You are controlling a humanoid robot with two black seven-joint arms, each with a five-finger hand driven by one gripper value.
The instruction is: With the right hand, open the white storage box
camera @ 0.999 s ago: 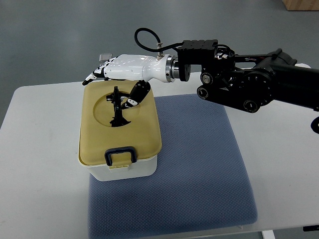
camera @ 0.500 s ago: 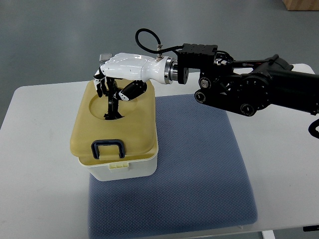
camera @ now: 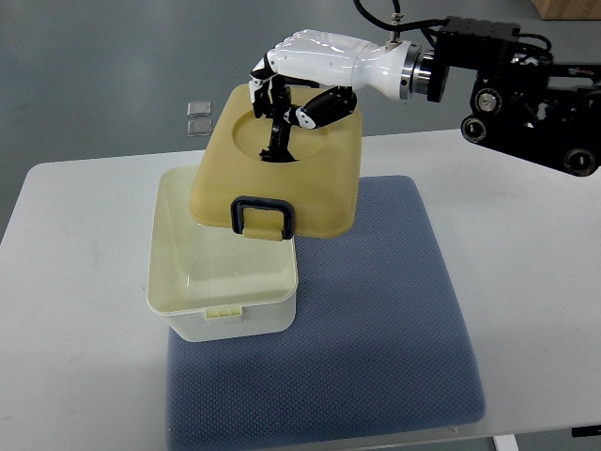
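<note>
Since half a second ago the lid has come off the box and now hangs in the air, raised and carried toward the far right of where it sat. The right hand has risen with it, and the arm now enters higher along the right edge.

The hand is white with dark fingers, curled down into the round recess in the lid's top and clamped on the black handle that stands there. The thumb closes on the handle from the right. The lid is yellowish, tilted with its near edge lower, and its dark blue latch hangs at that near edge. The lid's near-left part overlaps the far right corner of the box in this view; whether they touch cannot be told.

The box stands open on the desk, its right part resting on the blue mat. Its inside shows pale and bare, and a small clasp sits on the near rim.

Two small clear squares lie on the floor beyond the desk's far edge, left of the lid.
</note>
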